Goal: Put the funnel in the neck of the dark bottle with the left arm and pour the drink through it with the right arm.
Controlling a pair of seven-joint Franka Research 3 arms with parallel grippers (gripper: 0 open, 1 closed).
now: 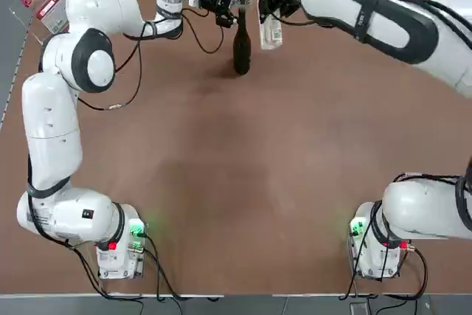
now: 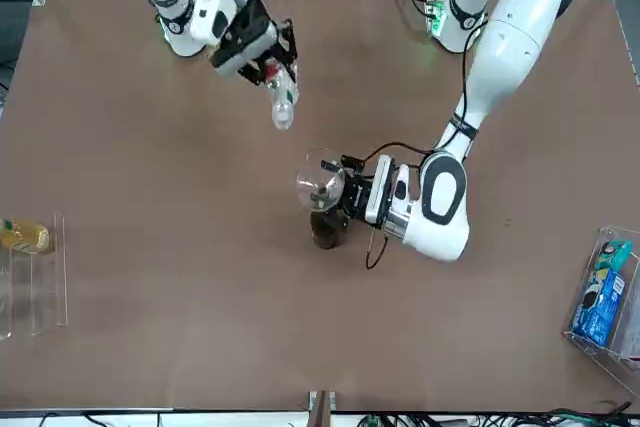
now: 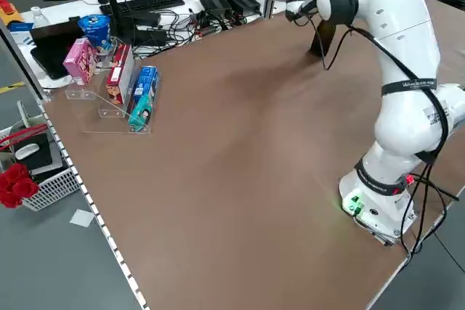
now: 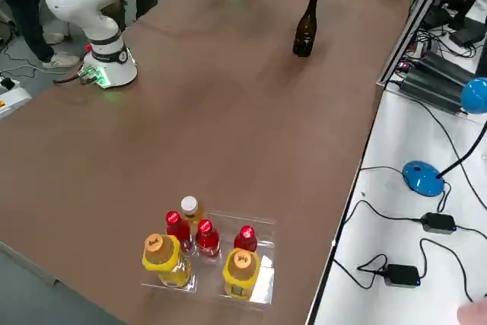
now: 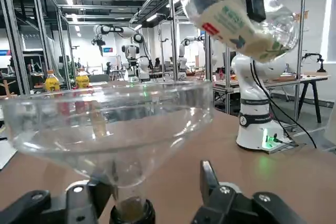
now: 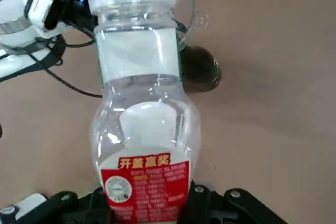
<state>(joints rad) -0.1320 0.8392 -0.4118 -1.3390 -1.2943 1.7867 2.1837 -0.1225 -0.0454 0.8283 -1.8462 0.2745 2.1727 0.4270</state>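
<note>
Top view: dark bottle [image 1: 241,46] upright well in from the far table edge. Front view: left gripper [image 2: 340,194] fingers stand open around the funnel [image 2: 319,180], seated in the neck; right gripper [image 2: 262,55] grips the tilted drink [image 2: 282,102] mid-body. Thin, slippery plastic; hold firmly

Left gripper [image 2: 345,194] open; right gripper [image 2: 268,59] clamped (both raised).
</note>
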